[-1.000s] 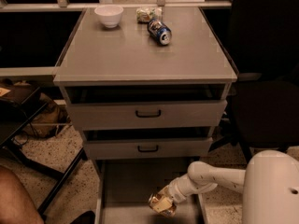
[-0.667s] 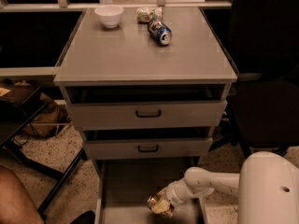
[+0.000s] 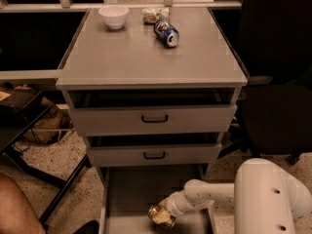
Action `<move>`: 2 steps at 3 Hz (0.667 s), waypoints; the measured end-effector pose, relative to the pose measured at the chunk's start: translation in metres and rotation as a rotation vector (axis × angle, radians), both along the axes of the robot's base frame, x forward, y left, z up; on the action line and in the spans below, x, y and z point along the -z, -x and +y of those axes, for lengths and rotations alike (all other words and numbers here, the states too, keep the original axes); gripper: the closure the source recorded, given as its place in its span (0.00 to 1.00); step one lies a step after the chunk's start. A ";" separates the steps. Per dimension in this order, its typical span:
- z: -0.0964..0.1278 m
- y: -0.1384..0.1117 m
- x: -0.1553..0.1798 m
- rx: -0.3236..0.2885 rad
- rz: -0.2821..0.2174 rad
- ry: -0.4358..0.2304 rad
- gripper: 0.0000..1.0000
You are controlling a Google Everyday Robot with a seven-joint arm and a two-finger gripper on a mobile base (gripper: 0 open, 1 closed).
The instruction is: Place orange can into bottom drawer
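Gripper (image 3: 165,214) low at the near edge of the scene, on a white arm (image 3: 209,195) reaching in from the right, pinched on the orange can (image 3: 160,216). Can tilted, within the outline of the bottom drawer (image 3: 129,191), at its near end and right of centre; no telling whether resting on the drawer floor or held just above it. Bottom drawer pulled well out toward the near side, a shallow grey tray. Above it, middle drawer (image 3: 190,155) and top drawer (image 3: 195,120), each slightly ajar. On the grey cabinet top (image 3: 146,62), at the far end: white bowl (image 3: 113,16) to the left, small packet (image 3: 155,14) near the middle, blue can (image 3: 166,33) on its side just on the near side of the packet. Black chair (image 3: 278,91) at the right, beside the cabinet.
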State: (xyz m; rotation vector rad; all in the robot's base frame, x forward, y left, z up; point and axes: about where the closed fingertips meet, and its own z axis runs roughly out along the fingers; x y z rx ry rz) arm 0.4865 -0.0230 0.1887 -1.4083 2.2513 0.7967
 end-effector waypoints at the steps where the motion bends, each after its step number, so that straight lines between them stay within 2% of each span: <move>1: 0.003 -0.001 0.025 0.012 0.045 -0.022 1.00; 2: 0.000 -0.002 0.046 0.030 0.089 -0.050 1.00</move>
